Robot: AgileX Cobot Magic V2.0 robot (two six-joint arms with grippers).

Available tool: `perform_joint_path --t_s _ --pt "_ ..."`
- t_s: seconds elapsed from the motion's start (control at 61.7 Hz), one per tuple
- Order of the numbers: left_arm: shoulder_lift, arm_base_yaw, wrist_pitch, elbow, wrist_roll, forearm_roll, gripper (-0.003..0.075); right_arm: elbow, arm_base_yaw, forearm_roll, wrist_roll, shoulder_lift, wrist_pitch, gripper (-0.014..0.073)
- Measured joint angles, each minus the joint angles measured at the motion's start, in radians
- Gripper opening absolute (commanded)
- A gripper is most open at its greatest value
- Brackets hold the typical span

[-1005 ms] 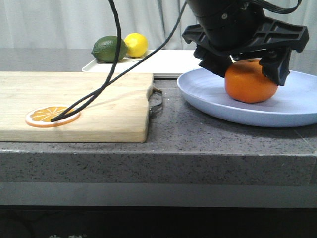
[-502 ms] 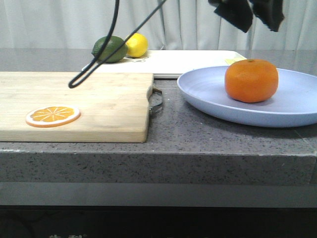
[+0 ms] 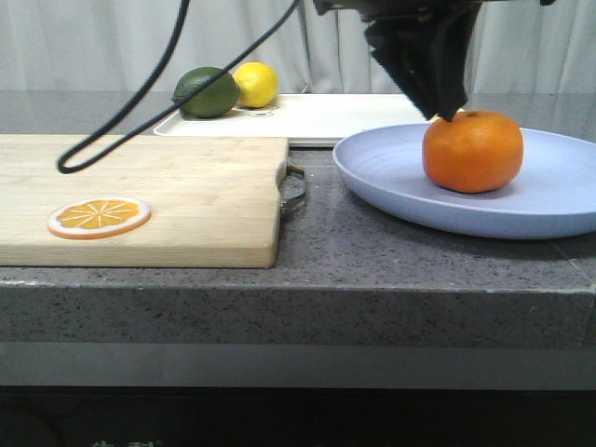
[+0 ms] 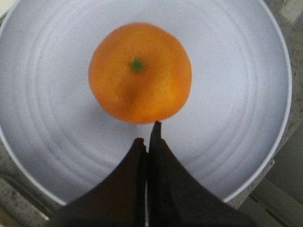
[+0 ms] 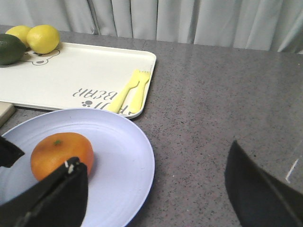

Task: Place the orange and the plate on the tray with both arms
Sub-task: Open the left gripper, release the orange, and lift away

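Orange: the orange (image 3: 472, 152) is sitting stem-up on the plate (image 3: 391, 177), roughly at its middle, with nothing gripping it.
Plate: the lavender-blue plate is resting on the counter (image 3: 317, 251), just in front of the tray (image 3: 326, 119) and beside the wooden cutting board (image 3: 186, 196); its far rim is overlapping the tray's near corner in the right wrist view, though whether the two are touching is hard to tell.
Tray: the cream tray is lying behind the plate, carrying a lemon (image 3: 256, 84) and a green avocado-like fruit (image 3: 206, 91) at its far end, with a yellow fork (image 5: 132, 92) near the plate side.
Left gripper: the left gripper (image 4: 147, 142) is hanging just above the orange, jaws pressed together and holding nothing.
Right gripper: the right gripper (image 5: 156, 189) is hovering beside the plate, on the side away from the board, jaws spread wide and empty.
Key relation: the orange is lying directly below the left jaws, so the left arm is nearer to it; the right jaws are facing the plate's rim, making that arm the likelier one for the plate.
Progress: neither item is on the tray yet.
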Motion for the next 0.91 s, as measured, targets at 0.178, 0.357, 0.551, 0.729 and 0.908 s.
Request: perform_joint_path --t_s 0.178,0.357,0.551,0.729,0.908 --pt "0.000 0.000 0.100 -0.035 0.000 0.024 -0.0018 0.000 0.000 0.000 0.000 0.000 0.000 0.0601" --pt "-0.012 0.000 0.109 -0.038 -0.004 0.032 -0.0018 0.000 0.000 0.000 0.000 0.000 0.000 0.0601" --pt "-0.089 0.015 0.111 0.024 -0.016 0.056 -0.0018 0.000 0.000 0.000 0.000 0.000 0.000 0.0601" --pt "-0.206 0.132 0.111 0.172 -0.050 0.087 -0.0018 0.000 0.000 0.000 0.000 0.000 0.000 0.0601" --pt "-0.359 0.304 0.103 0.350 -0.052 0.100 -0.0018 0.000 0.000 0.000 0.000 0.000 0.000 0.0601"
